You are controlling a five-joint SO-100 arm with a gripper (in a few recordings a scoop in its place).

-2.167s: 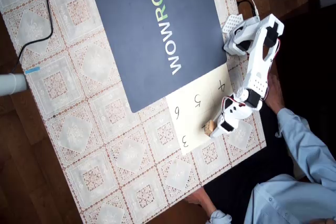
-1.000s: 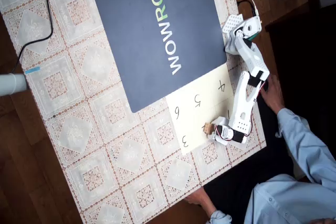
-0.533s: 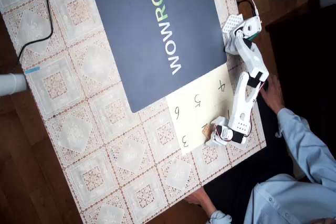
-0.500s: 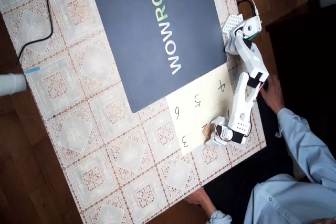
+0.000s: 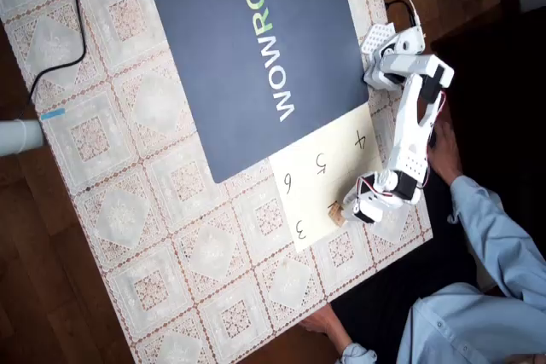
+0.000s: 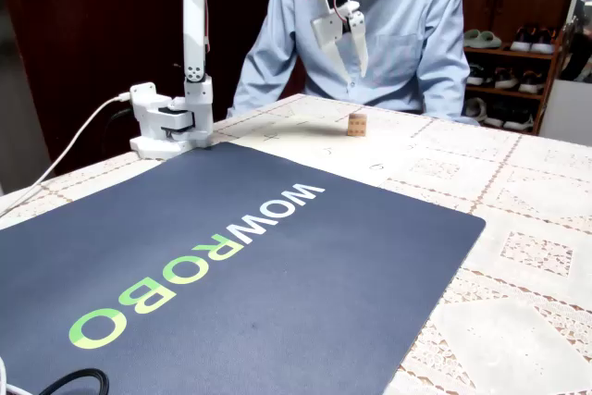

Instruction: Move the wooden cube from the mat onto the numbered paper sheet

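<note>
Cube [image 6: 356, 124] resting on paper sheet [image 5: 322, 178].
Gripper [image 6: 349, 60] raised above the cube, fingers apart, holding nothing; mat [image 6: 213, 275] adjacent.

— Where does the wooden cube [image 6: 357, 124] sit?
— On the numbered paper sheet [image 5: 317, 178], at its edge nearest the person [image 6: 388, 25], by the tablecloth's [image 5: 145, 210] lower right corner in the overhead view.
— And the mat [image 5: 256, 49]?
— Its corner overlaps the sheet's upper edge. The arm's base [image 6: 166, 127] stands just off the mat's right edge.
— The gripper [image 6: 347, 48]?
— Above the cube, apart from it.
</note>
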